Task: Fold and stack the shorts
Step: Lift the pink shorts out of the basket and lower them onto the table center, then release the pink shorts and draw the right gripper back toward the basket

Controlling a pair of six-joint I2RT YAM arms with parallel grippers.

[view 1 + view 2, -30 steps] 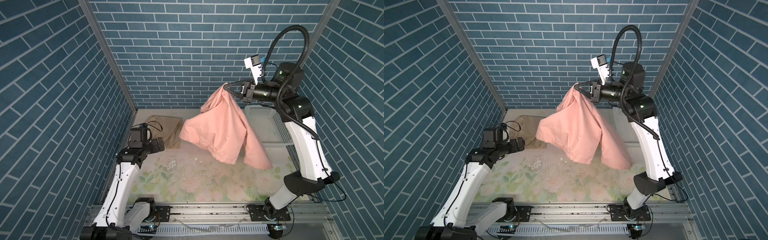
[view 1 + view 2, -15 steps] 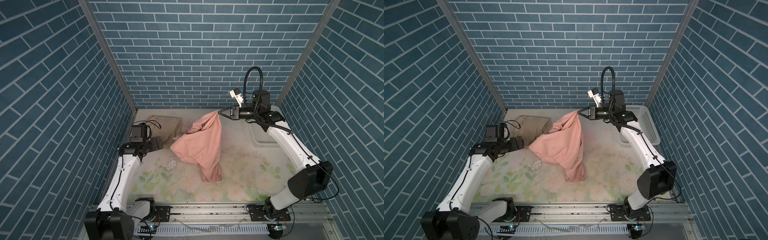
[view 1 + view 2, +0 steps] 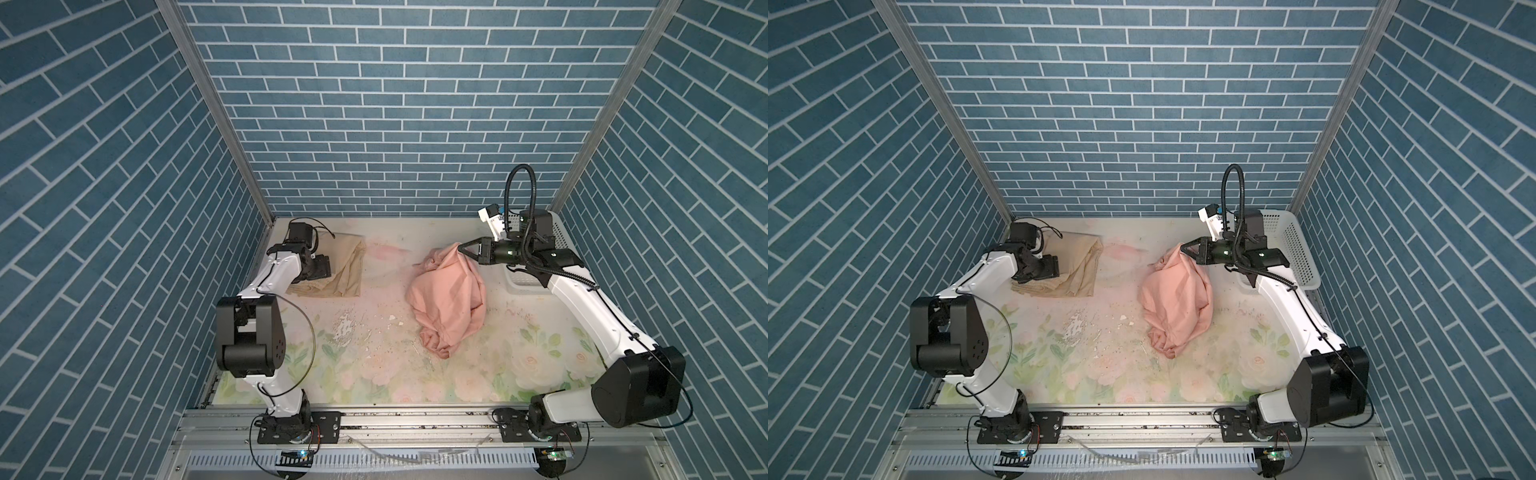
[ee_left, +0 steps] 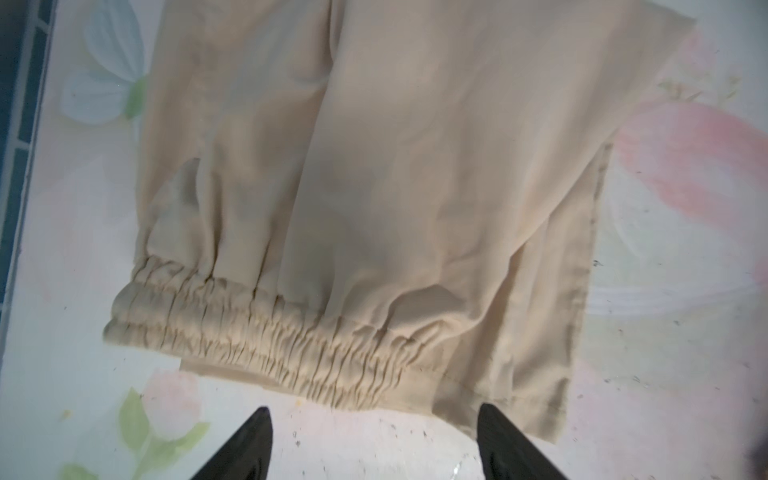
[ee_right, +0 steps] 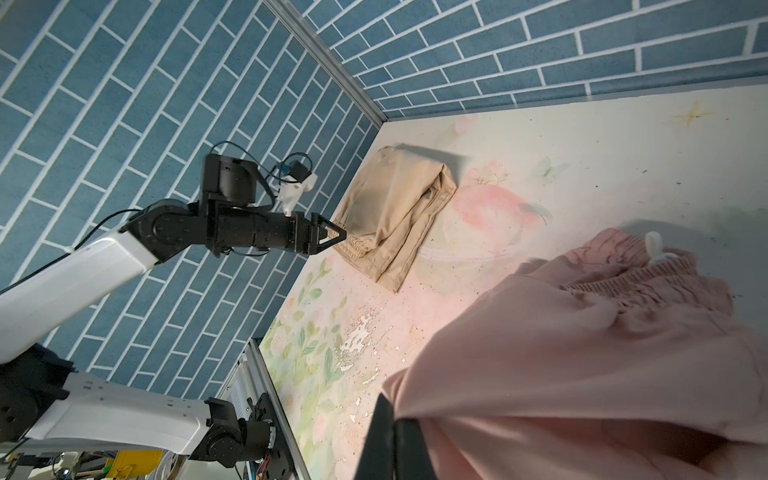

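Blue brick-pattern walls (image 3: 395, 124) boxed the cell in at 9, 12 and 3 o'clock, with grey metal posts (image 3: 219, 112) down both back corners. The bench (image 3: 374, 374) wore a pale floral print, flaked white in a patch (image 3: 345, 328) just off centre toward 9 o'clock. A metal rail (image 3: 415, 419) ran along 6 o'clock.

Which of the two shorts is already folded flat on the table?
The beige-tan cloth shorts, folded flat at the far left beside the open left gripper. The salmon pink cloth shorts are a crumpled heap, one edge pinched in the shut right gripper.
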